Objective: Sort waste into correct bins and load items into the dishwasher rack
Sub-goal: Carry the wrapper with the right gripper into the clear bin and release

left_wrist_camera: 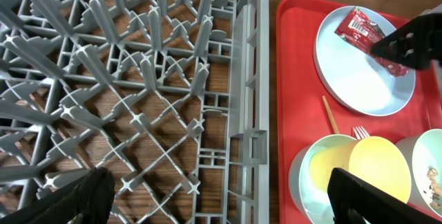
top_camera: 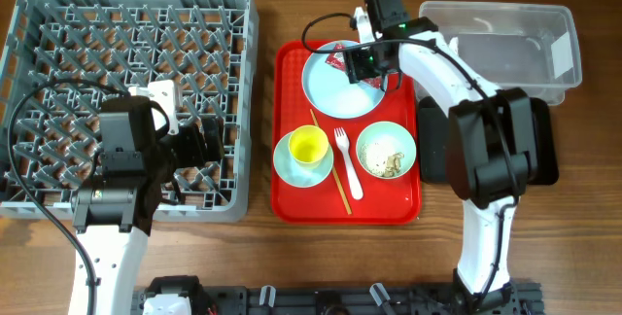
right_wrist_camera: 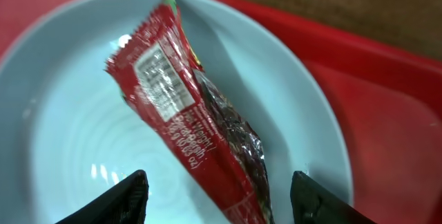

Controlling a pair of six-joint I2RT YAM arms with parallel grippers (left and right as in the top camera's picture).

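Observation:
A red-and-white wrapper (right_wrist_camera: 186, 113) lies on the pale blue plate (top_camera: 335, 91) at the back of the red tray. My right gripper (right_wrist_camera: 219, 186) hangs open right over it, one finger on each side, neither touching it. My left gripper (left_wrist_camera: 217, 196) is wide open above the right rim of the grey dishwasher rack (top_camera: 58, 23), holding nothing. A yellow cup (top_camera: 309, 145) sits in a mint bowl (top_camera: 287, 164). A second bowl (top_camera: 386, 150) holds rice-like crumbs. The white fork (top_camera: 348, 164) and chopsticks (top_camera: 328, 159) lie between the bowls.
The red serving tray (top_camera: 292, 62) sits mid-table beside the rack. A clear tub (top_camera: 505, 38) stands at the back right. A black tray (top_camera: 432, 150) lies partly under my right arm. Bare wood shows between rack and red tray.

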